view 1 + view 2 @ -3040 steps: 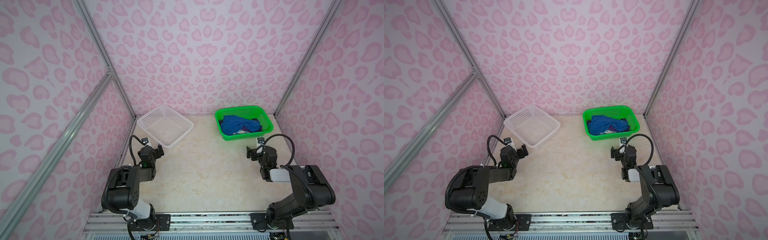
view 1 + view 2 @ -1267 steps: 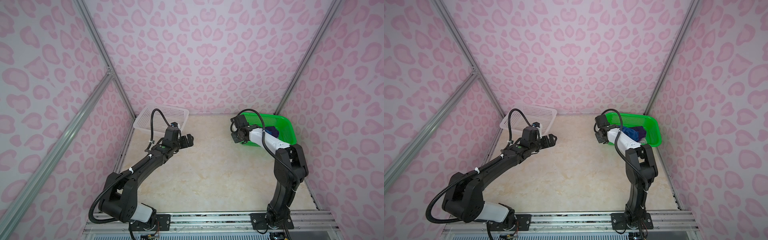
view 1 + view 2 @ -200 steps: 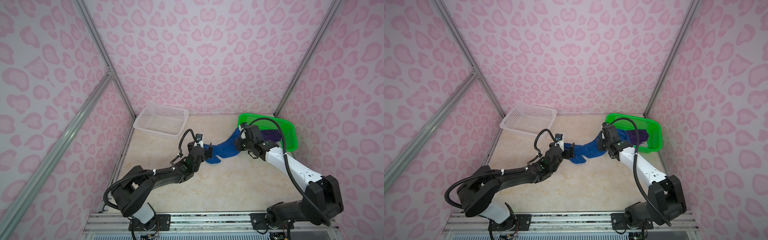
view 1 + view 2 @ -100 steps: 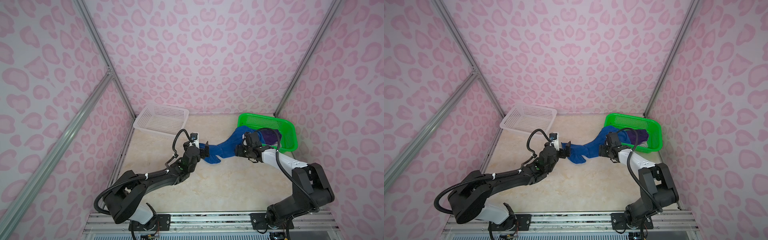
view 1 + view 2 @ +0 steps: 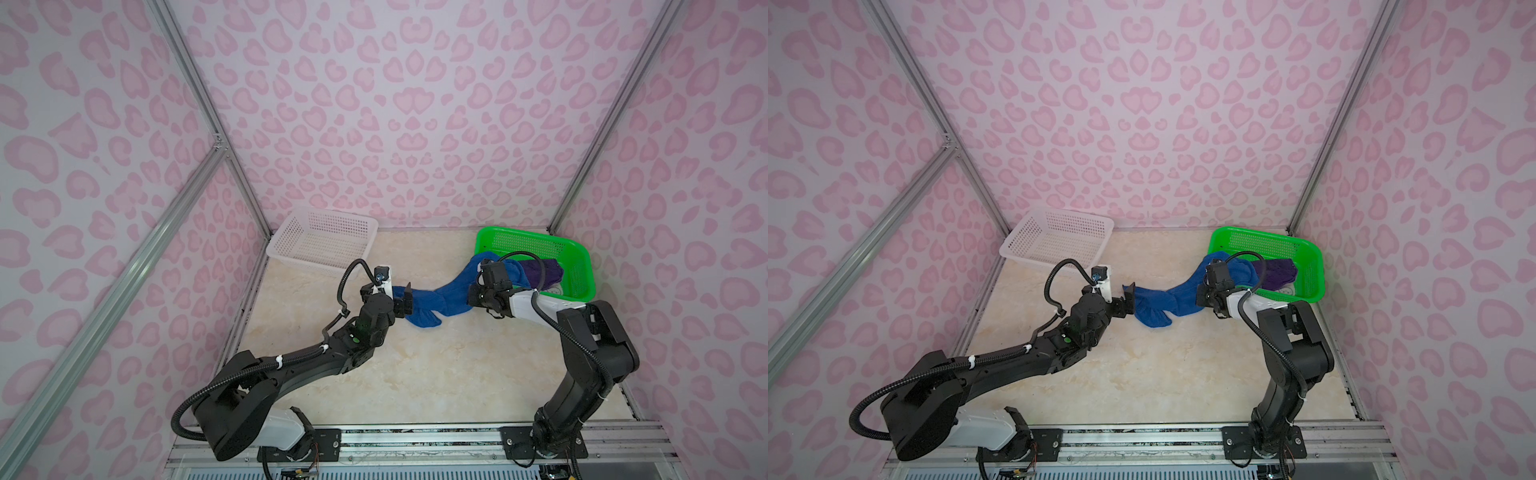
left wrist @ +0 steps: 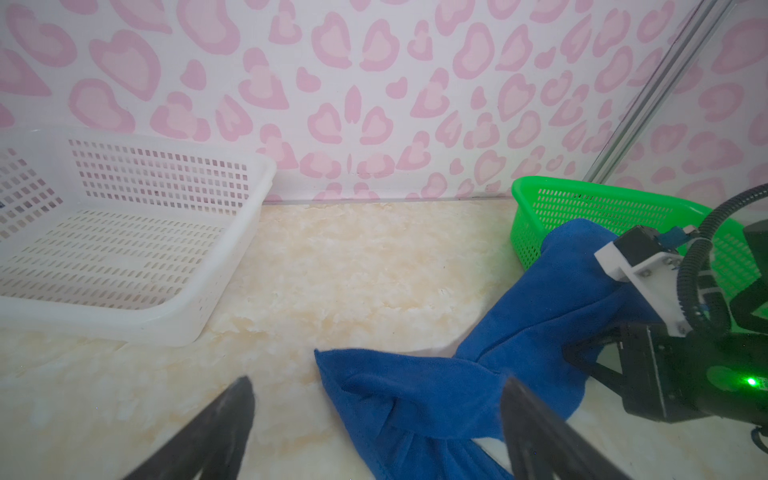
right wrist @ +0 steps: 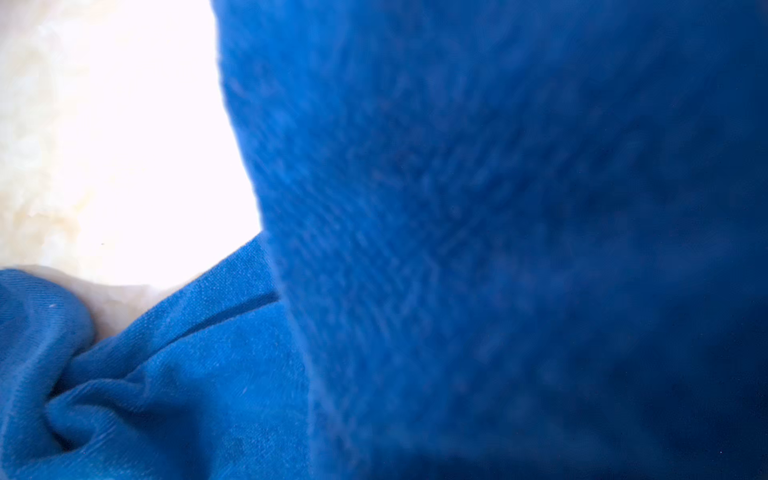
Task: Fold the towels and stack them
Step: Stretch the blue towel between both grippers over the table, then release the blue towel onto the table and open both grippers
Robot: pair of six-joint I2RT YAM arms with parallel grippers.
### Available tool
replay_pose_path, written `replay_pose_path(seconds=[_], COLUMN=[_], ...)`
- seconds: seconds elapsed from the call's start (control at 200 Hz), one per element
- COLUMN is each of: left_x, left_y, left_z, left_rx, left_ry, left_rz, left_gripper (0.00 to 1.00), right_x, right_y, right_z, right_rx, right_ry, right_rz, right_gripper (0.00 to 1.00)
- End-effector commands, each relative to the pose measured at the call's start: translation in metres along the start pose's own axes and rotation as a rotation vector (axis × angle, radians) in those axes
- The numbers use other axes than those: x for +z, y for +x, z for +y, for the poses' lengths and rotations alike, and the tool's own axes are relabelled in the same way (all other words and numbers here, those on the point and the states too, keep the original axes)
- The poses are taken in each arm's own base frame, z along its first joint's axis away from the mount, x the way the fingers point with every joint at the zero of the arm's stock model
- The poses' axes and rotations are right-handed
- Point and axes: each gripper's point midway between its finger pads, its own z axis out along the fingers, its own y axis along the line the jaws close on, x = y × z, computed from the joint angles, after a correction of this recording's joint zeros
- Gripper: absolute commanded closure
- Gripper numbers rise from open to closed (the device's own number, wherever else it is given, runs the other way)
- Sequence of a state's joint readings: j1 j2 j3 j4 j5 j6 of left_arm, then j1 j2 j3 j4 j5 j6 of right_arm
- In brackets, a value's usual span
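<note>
Blurred blue towel (image 7: 498, 208) fills the right wrist view, hiding the jaws of the right gripper (image 5: 473, 297); purple towel (image 5: 545, 270) partly covered

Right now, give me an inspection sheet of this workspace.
Surface: pale marbled table.
Job's things: blue towel stretched from green basket onto table; purple towel inside basket; white basket empty.
Clutter: nothing seen.
End effectors: left end effector open, held well above table near blue towel's end; right end effector shut on its middle.
Cables: black cable looped at left wrist; another arches over green basket.
Surroundings: pink patterned walls, metal frame posts.
</note>
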State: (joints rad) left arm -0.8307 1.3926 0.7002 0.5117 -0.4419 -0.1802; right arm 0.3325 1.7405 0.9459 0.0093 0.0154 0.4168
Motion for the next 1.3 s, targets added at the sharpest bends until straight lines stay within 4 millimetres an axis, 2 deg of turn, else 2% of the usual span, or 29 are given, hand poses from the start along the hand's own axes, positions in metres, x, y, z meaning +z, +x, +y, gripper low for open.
replay_pose_path(seconds=[0.0,0.24,0.415,0.535,0.62,0.705,0.805,0.89,1.02,1.035,1.05,1.07,1.095,1.105,1.115,1.16,1.21,1.295], left_x=[-0.004,-0.016,-0.035,-0.052,-0.062,-0.069,-0.073,-0.072,-0.067,-0.067,-0.066,-0.065,-0.064,-0.063,-0.063,-0.061,-0.060,-0.058], left_y=[-0.003,-0.010,-0.024,-0.032,-0.037,-0.038,-0.036,-0.031,-0.024,-0.023,-0.023,-0.021,-0.022,-0.022,-0.021,-0.021,-0.019,-0.018], left_z=[0.006,0.022,0.040,0.054,0.062,0.068,0.071,0.072,0.069,0.068,0.068,0.067,0.066,0.066,0.066,0.065,0.064,0.063], left_rx=[0.017,0.003,-0.006,-0.009,-0.014,-0.017,-0.016,-0.006,0.018,0.021,0.022,0.027,0.029,0.032,0.033,0.042,0.053,0.069], left_ry=[-0.020,-0.053,-0.093,-0.119,-0.132,-0.141,-0.140,-0.145,-0.138,-0.137,-0.135,-0.134,-0.134,-0.131,-0.132,-0.132,-0.130,-0.131], left_rz=[-0.007,-0.025,-0.057,-0.084,-0.102,-0.107,-0.101,-0.083,-0.044,-0.040,-0.038,-0.031,-0.029,-0.027,-0.024,-0.018,-0.007,0.003], left_gripper=[0.06,0.02,0.02,0.01,0.01,0.01,0.01,0.01,0.01,0.01,0.01,0.01,0.01,0.01,0.01,0.01,0.01,0.01], right_x=[-0.013,-0.069,-0.107,-0.119,-0.116,-0.108,-0.090,-0.066,-0.028,-0.025,-0.018,-0.021,-0.017,-0.016,-0.014,-0.010,-0.010,-0.015], right_y=[-0.017,-0.030,-0.026,-0.023,-0.029,-0.039,-0.059,-0.076,-0.101,-0.101,-0.101,-0.113,-0.117,-0.118,-0.119,-0.120,-0.115,-0.103], right_z=[0.028,0.097,0.152,0.184,0.195,0.199,0.195,0.181,0.146,0.143,0.136,0.137,0.130,0.129,0.125,0.114,0.105,0.095], right_rx=[-0.097,-0.374,-0.587,-0.661,-0.653,-0.659,-0.636,-0.594,-0.507,-0.500,-0.488,-0.476,-0.459,-0.455,-0.447,-0.434,-0.450,-0.486], right_ry=[-0.070,-0.124,-0.193,-0.247,-0.271,-0.259,-0.223,-0.182,-0.109,-0.102,-0.090,-0.091,-0.084,-0.082,-0.077,-0.060,-0.049,-0.036], right_rz=[-0.073,-0.096,-0.082,-0.096,-0.123,-0.132,-0.151,-0.149,-0.128,-0.125,-0.113,-0.137,-0.136,-0.135,-0.131,-0.115,-0.078,-0.042], right_gripper=[1.00,1.00,1.00,1.00,1.00,1.00,1.00,1.00,1.00,0.98,0.93,0.87,0.73,0.72,0.65,0.52,0.44,0.41])
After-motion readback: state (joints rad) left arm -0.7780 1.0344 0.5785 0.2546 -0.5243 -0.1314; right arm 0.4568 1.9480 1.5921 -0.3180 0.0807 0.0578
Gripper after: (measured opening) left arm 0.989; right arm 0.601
